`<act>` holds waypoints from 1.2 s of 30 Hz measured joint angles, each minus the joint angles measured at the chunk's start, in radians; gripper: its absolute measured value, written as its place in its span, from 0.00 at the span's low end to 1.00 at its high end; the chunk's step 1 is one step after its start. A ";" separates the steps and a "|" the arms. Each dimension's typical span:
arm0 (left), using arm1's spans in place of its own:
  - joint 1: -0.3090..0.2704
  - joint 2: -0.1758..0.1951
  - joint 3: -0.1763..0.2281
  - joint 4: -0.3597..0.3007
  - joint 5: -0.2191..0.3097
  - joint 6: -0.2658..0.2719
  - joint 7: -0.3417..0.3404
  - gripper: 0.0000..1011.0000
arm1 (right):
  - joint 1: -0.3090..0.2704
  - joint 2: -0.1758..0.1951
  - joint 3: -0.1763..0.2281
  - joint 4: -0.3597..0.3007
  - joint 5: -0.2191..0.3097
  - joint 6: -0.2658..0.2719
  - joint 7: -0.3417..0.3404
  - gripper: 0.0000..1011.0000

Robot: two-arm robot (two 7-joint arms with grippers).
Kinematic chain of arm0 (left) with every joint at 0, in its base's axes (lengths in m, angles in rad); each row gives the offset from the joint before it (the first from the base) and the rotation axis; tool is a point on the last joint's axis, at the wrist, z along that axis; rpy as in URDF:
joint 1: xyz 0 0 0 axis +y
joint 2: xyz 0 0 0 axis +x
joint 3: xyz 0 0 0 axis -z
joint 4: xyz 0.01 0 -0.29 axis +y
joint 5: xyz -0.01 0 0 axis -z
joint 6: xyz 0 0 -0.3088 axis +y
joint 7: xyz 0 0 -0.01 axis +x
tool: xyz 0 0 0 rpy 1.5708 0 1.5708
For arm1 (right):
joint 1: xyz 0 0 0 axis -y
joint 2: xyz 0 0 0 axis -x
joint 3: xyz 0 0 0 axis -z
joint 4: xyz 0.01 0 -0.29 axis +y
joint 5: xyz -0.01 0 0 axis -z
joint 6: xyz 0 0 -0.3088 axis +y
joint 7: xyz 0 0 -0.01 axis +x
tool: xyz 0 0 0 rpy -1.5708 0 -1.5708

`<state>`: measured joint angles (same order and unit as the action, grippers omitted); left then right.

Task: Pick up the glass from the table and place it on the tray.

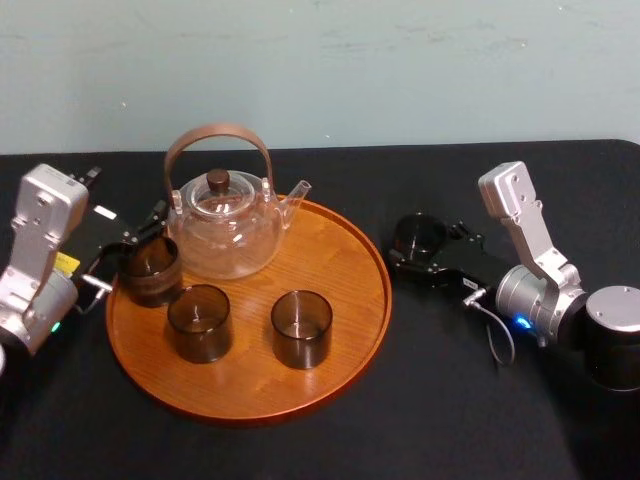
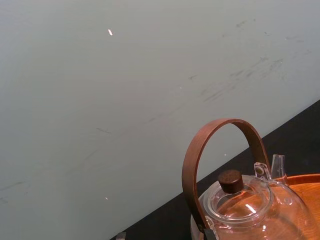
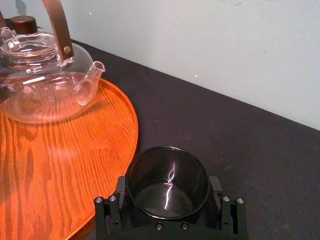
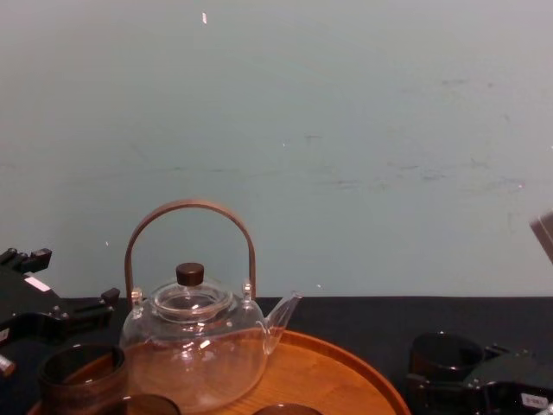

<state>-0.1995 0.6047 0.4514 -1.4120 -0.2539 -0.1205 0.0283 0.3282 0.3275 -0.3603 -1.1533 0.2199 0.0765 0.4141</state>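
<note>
Dark glass (image 3: 166,182), between right gripper's (image 1: 416,250) open fingers on table (image 1: 450,400) beside tray's (image 1: 386,290) right rim, may clip that rim if carried low; left gripper (image 1: 138,250) waits at left rim.

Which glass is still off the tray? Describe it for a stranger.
Start at the wooden tray on the black table. Off its right rim stands a dark glass between the fingers of the right gripper; the left gripper is at the left rim. Its three twins sit on the tray; this one alone is off it.
</note>
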 joint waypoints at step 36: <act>0.000 0.000 0.000 0.000 0.000 0.000 0.000 0.99 | 0.004 -0.003 0.000 0.009 -0.003 -0.001 -0.001 0.89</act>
<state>-0.1995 0.6047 0.4514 -1.4120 -0.2539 -0.1205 0.0283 0.3320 0.3250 -0.3607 -1.1446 0.2173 0.0756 0.4128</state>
